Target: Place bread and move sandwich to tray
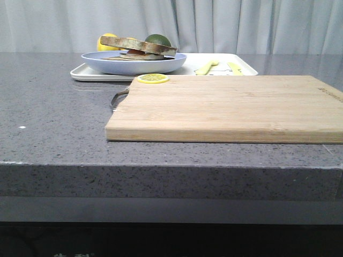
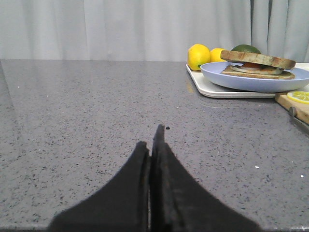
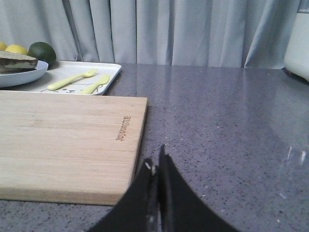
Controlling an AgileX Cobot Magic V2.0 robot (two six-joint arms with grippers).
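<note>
1. I see the sandwich (image 1: 140, 48) on its pale blue plate (image 1: 134, 63), and the plate rests on the left end of the white tray (image 1: 244, 68) at the far side of the counter (image 1: 48, 118).
2. The top bread (image 2: 257, 59) slice lies tilted over the egg and lower slice.
3. My left gripper (image 2: 153, 145) is low over bare counter, well left of the tray, fingers clenched together with nothing between them.
4. My right gripper (image 3: 157, 166) sits just off the near right corner of the cutting board (image 3: 63, 140), fingers pressed closed and empty.
5. A lemon slice (image 1: 153, 78) lies on the board's far left corner.
6. A yellow fork (image 3: 72, 79) and spoon (image 3: 95, 84) lie on the tray's right part.
7. Lemons (image 2: 198, 56) and a green fruit (image 3: 42, 53) sit behind the plate.
</note>
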